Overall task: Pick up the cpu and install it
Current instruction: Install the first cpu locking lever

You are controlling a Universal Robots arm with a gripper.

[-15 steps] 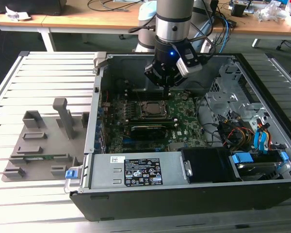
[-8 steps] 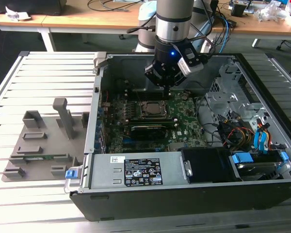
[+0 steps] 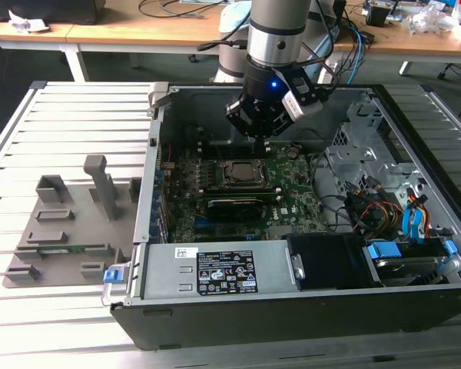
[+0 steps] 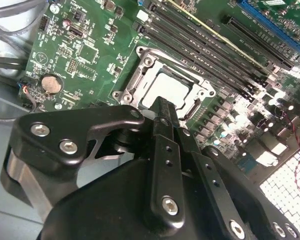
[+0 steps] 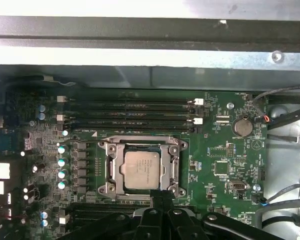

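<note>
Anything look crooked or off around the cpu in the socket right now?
Nothing stands out. The cpu lies flat and square inside the socket frame, edges parallel to it in both wrist views. The gripper hangs beside one edge of the socket.

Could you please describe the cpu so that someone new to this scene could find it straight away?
Look inside the open computer case at the green motherboard. Near its middle sits a metal socket frame, just under the tool. The cpu is the flat, silvery-grey square inside that frame, unlike the long dark memory slots beside it.
</note>
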